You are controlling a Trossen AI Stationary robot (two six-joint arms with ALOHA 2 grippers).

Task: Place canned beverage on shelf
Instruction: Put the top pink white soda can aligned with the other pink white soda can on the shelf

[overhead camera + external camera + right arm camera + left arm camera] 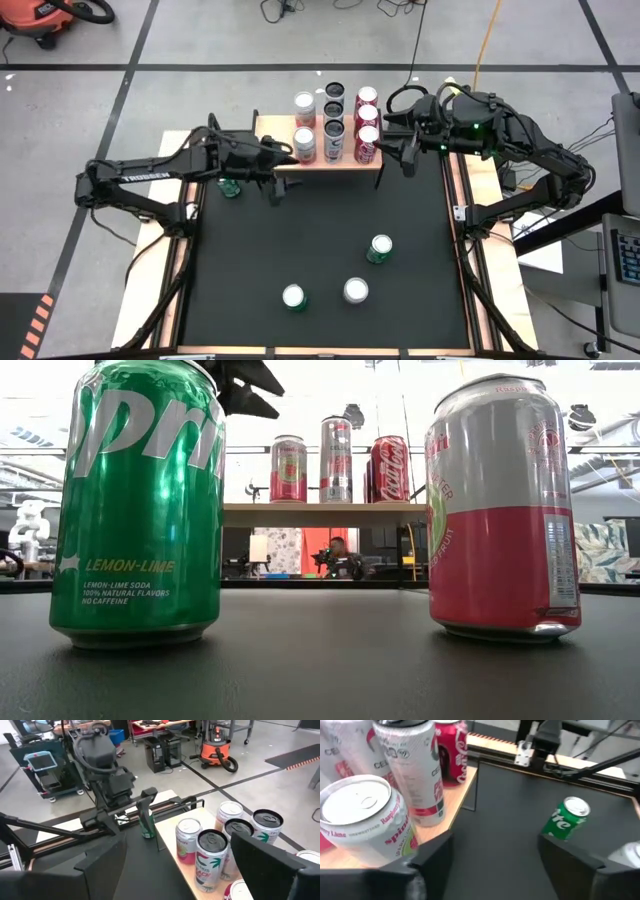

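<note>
High view: left gripper (276, 187) hangs spread and empty beside the shelf (275, 125); right gripper (394, 160) waits spread at its other end.

Overhead camera looks straight down; low camera sits level on the table (310, 230); all views share the shelf (285, 165).

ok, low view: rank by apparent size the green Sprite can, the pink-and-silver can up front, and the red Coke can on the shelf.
1. Green Sprite can and pink-and-silver can: about alike, both fill most of the frame height; both are near the camera, so no ranking.
2. Red Coke can on the shelf: smallest, but farther back.
</note>
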